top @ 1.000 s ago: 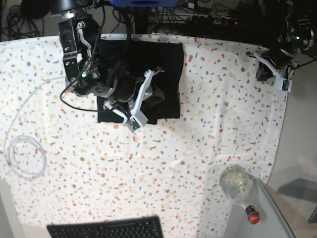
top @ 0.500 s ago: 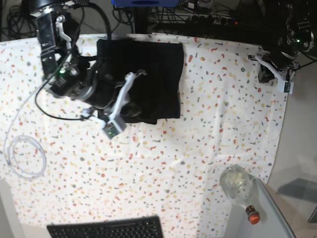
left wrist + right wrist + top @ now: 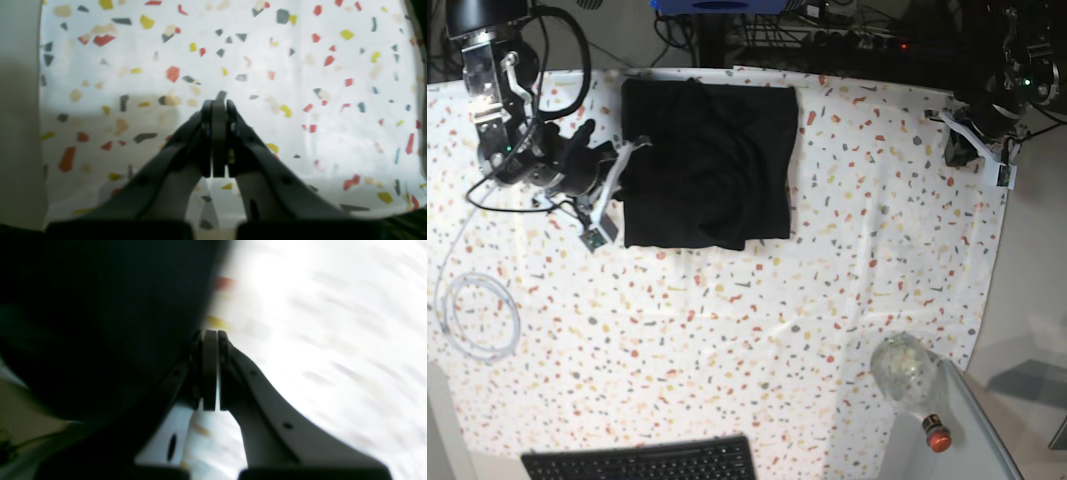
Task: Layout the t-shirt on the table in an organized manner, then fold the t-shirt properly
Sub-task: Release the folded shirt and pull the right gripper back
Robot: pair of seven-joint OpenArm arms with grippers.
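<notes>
The black t-shirt [image 3: 707, 165] lies as a folded rectangle on the far middle of the speckled table [image 3: 757, 320]. My right gripper [image 3: 639, 146] hovers at the shirt's left edge, shut, with nothing between its fingers. In the right wrist view the right gripper [image 3: 210, 336] has its jaws pressed together, with the t-shirt [image 3: 100, 323] dark on the left and blurred cloth on the right. My left gripper [image 3: 949, 120] hangs over the table's far right corner, away from the shirt. The left wrist view shows the left gripper [image 3: 215, 102] shut and empty above the table [image 3: 300, 66].
A black keyboard [image 3: 642, 462] lies at the front edge. A white cable coil [image 3: 477, 318] sits at the left. A clear bottle with a red cap [image 3: 912, 385] lies on the grey side surface at front right. Dark cables and equipment run along the back.
My right arm has pulled back to the left off the t-shirt and its jaws have closed empty. The shirt now lies uncovered. The left arm has stayed put.
</notes>
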